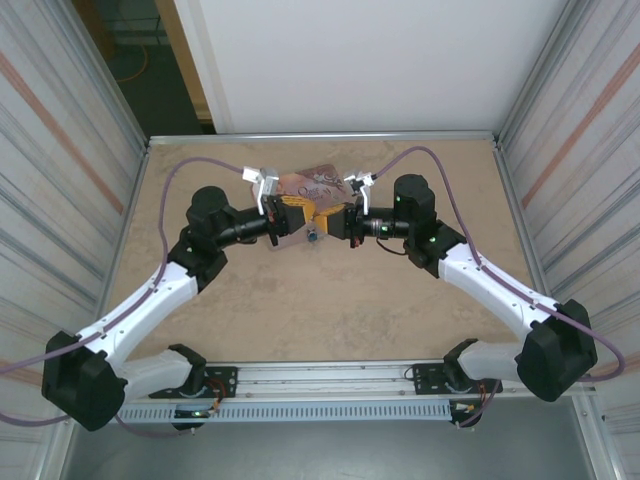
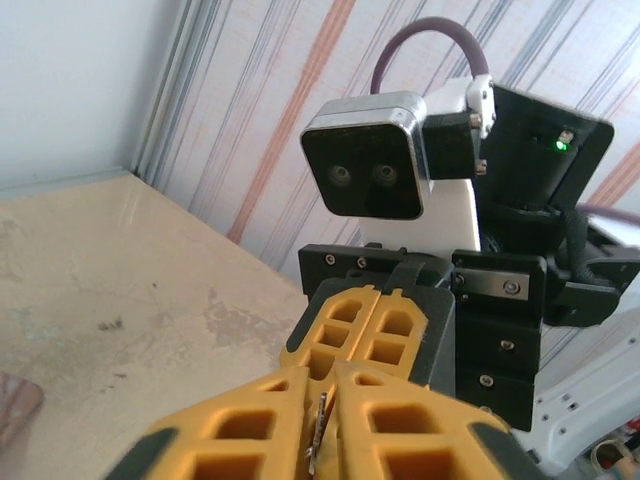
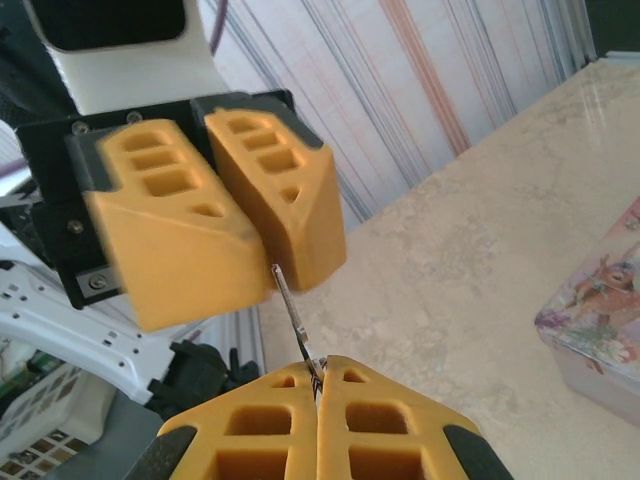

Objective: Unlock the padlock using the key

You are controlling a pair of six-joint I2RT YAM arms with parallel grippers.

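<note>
Both grippers meet tip to tip above the worktop [image 1: 330, 310], centre toward the far edge, just in front of the pink tin [image 1: 315, 183], which the wrists partly hide.

Left gripper [image 2: 321, 392]: fingers parting around a metal sliver [image 2: 318, 432], mostly buried between the pads. Right gripper [image 3: 318, 372]: pinched tight on a thin metal strip [image 3: 298, 325] that reaches the left fingertip. Can't tell key from shackle, or whether it's one piece. Padlock [image 1: 312, 236]: a small blue speck just under the meeting fingertips, too small for detail.

Pink illustrated tin [image 3: 600, 320] — far side, beige table [image 1: 330, 310], striped walls [image 1: 60, 150]
</note>
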